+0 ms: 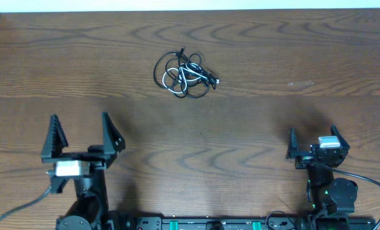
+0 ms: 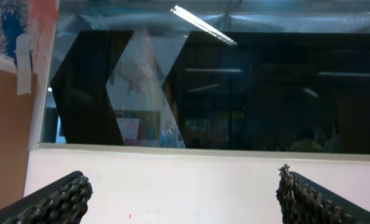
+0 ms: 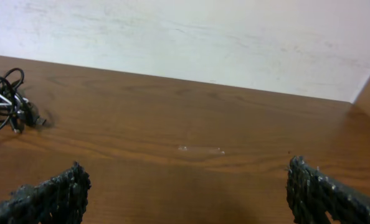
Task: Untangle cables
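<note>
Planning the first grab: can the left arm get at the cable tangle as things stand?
Probably yes. The left tool stands open and empty, and only bare table lies between it and the cable tangle, ahead and to its right. Whether the arm stretches that far, I cannot tell.

Black arms (image 1: 81,191), serrated black fingers (image 1: 54,135), white wrist blocks (image 1: 67,168).

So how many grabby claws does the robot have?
2. The left gripper is at the near left of the table, the right gripper at its near right, both open and empty.
</note>
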